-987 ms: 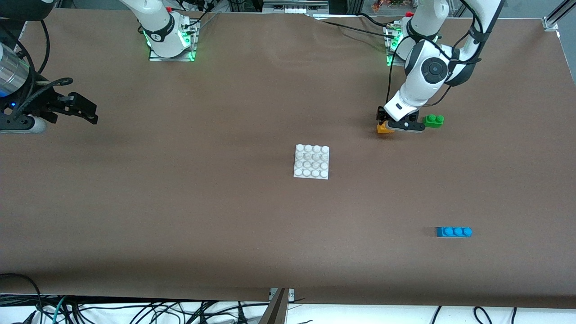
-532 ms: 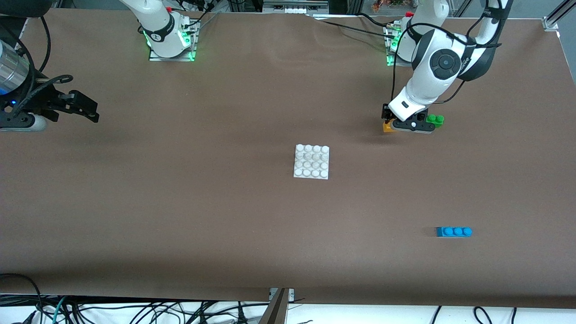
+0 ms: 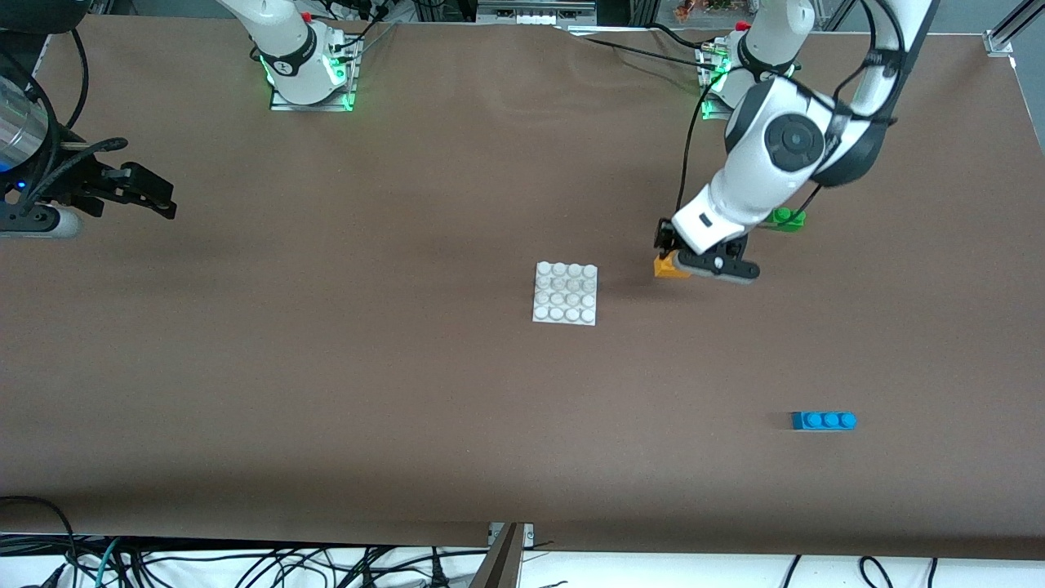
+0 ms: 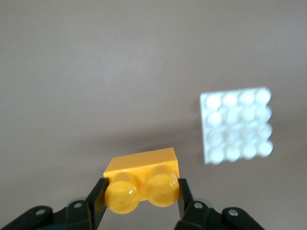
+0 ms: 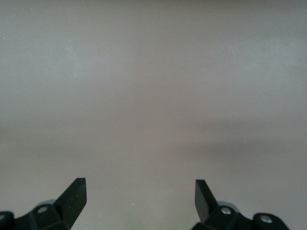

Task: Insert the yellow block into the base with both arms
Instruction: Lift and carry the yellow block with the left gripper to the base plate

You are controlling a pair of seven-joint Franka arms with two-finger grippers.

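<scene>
Yellow block (image 3: pixel 671 267) is clamped between the left gripper (image 3: pixel 674 260) fingers, raised over bare table beside the base (image 3: pixel 565 292). Right gripper (image 3: pixel 155 200) waits at the table's edge, jaws spread, holding nothing.

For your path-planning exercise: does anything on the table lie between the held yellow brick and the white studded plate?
Nothing visible does. The left claw holds the yellow brick above bare table beside the white plate.

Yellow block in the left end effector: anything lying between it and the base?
Nothing: the front view shows only bare brown table between the yellow block, held by the left end effector, and the base.
</scene>
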